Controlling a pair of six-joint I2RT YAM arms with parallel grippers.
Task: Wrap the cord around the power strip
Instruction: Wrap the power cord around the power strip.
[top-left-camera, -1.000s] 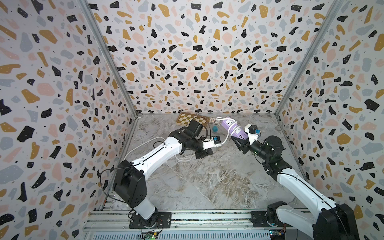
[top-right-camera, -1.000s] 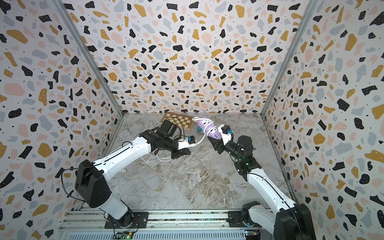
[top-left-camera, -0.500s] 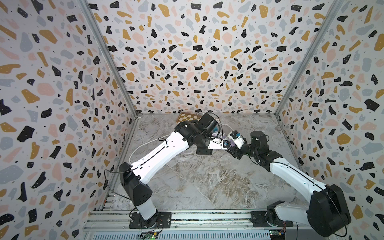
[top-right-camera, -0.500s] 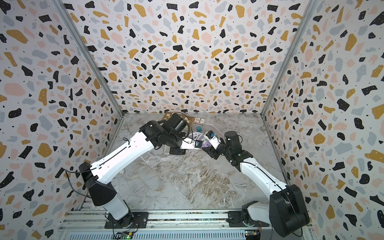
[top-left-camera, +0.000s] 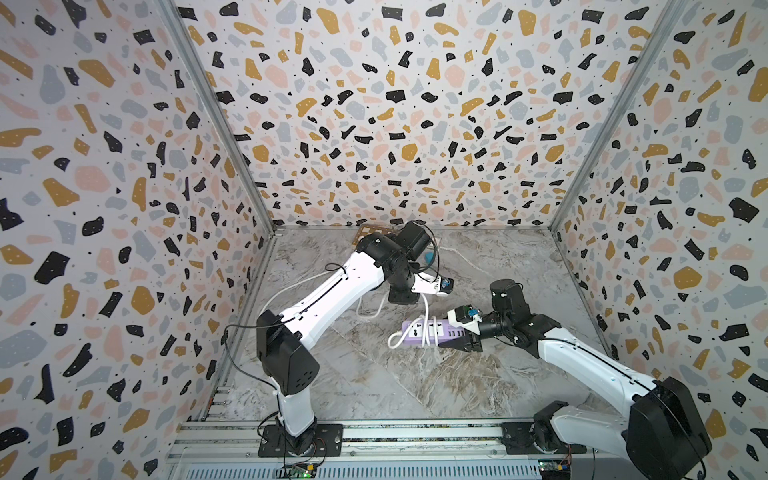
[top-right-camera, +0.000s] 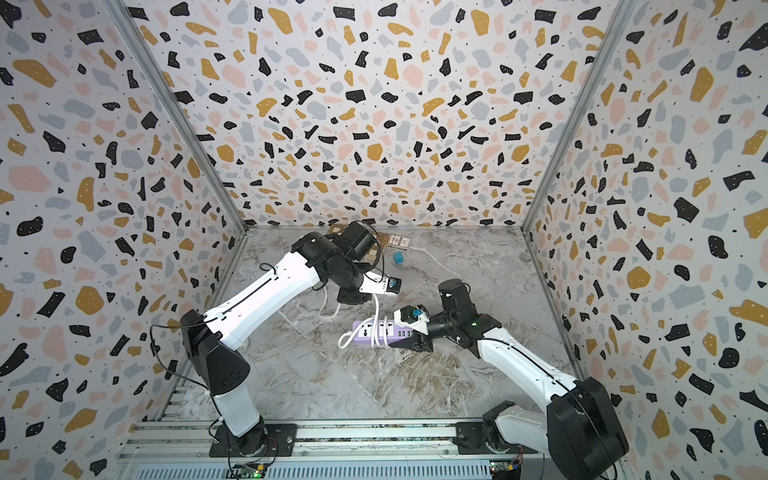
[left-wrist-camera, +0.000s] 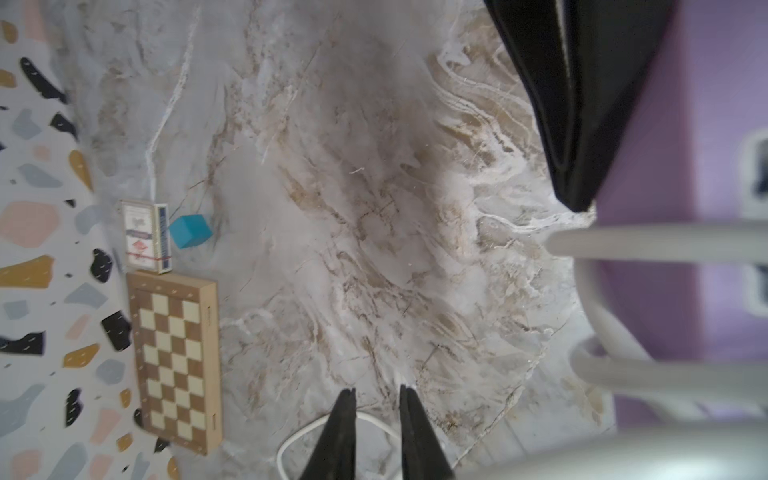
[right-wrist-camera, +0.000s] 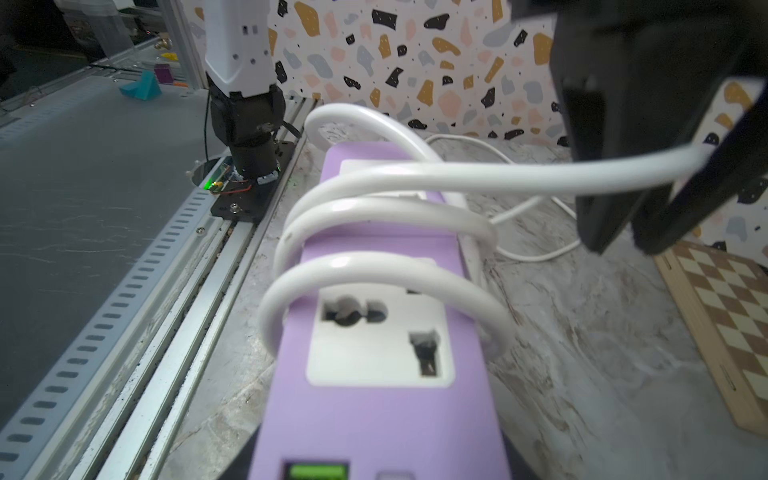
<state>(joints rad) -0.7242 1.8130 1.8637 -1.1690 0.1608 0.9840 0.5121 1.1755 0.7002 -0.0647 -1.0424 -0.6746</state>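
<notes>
Terrazzo-patterned walls (top-left-camera: 374, 124) close in three sides of a marble-look tabletop (top-left-camera: 415, 395), and the arms' mounting rail (top-left-camera: 415, 434) runs along its front edge. Near the middle, a little toward the right edge, the power strip (top-left-camera: 413, 332) is held well above the tabletop with its long axis parallel to that front edge and its USB end toward the right arm (top-left-camera: 582, 357). The right gripper (top-left-camera: 451, 333) is clamped across that end. The cord (right-wrist-camera: 457, 178) already makes about three loose turns round the strip's middle. From the last turn it rises toward the back edge and crosses the left gripper (left-wrist-camera: 376, 392), which hangs just behind the strip. That gripper's jaws stand slightly apart, with bare tabletop showing between the tips. I cannot tell whether the cord is pinched further in. The rest of the cord lies slack on the tabletop under the left arm (top-left-camera: 332, 295), and I cannot make out the plug. The left arm is the nearer one to that slack, so the next turn probably calls for it to take the cord further along and carry it across the strip's short axis. Against the back edge sit a chessboard (left-wrist-camera: 174, 365), a card box (left-wrist-camera: 143, 237) and a teal cube (left-wrist-camera: 190, 231), well apart from the strip.
</notes>
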